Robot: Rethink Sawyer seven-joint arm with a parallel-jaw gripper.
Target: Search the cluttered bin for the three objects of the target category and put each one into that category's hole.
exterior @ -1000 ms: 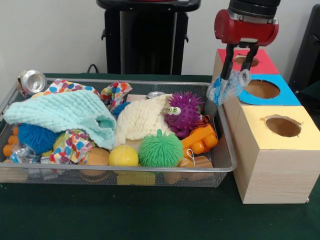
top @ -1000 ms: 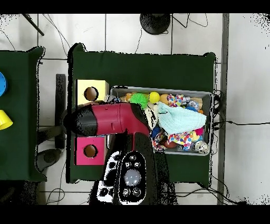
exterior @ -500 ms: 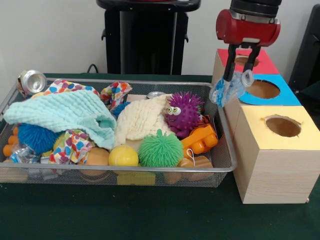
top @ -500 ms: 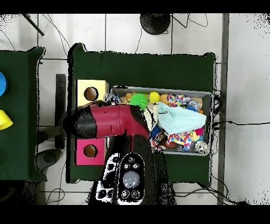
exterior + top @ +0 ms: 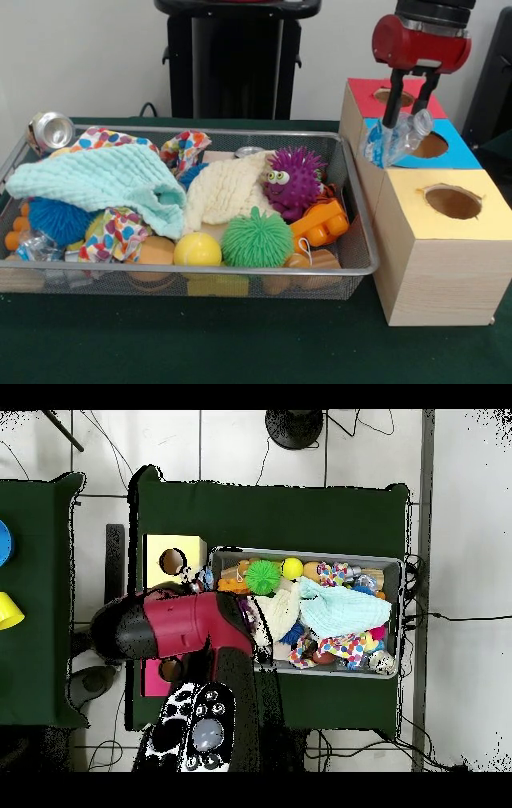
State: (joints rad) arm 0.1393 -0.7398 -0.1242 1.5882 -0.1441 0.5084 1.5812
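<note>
Hanging over the blue box [image 5: 450, 154], the gripper [image 5: 402, 128] is clamped on a crumpled clear bottle [image 5: 391, 140], just beside the bin [image 5: 353, 186].

1. A mint cloth [image 5: 96, 188] lies draped over the left of the clutter.
2. A cream cloth [image 5: 228, 192] lies bunched just right of it.
3. A purple spiky toy [image 5: 294, 180] with googly eyes touches the cream cloth's right edge.
4. A green spiky ball [image 5: 257, 238] sits in front of the cream cloth, with a yellow ball [image 5: 197, 250] just beside it.
5. An orange toy [image 5: 320, 224] lies below the purple one.
6. A blue spiky ball [image 5: 58, 220] peeks out under the mint cloth.
7. A can [image 5: 50, 130] lies at the far left corner.
8. A dotted cloth [image 5: 120, 232] lies near the blue ball.
9. A green cover [image 5: 200, 344] spreads over the table.
10. A black stand [image 5: 236, 60] rises behind.
11. In the overhead view, a side table [image 5: 40, 604] stands well apart and carries a yellow object [image 5: 8, 611].
</note>
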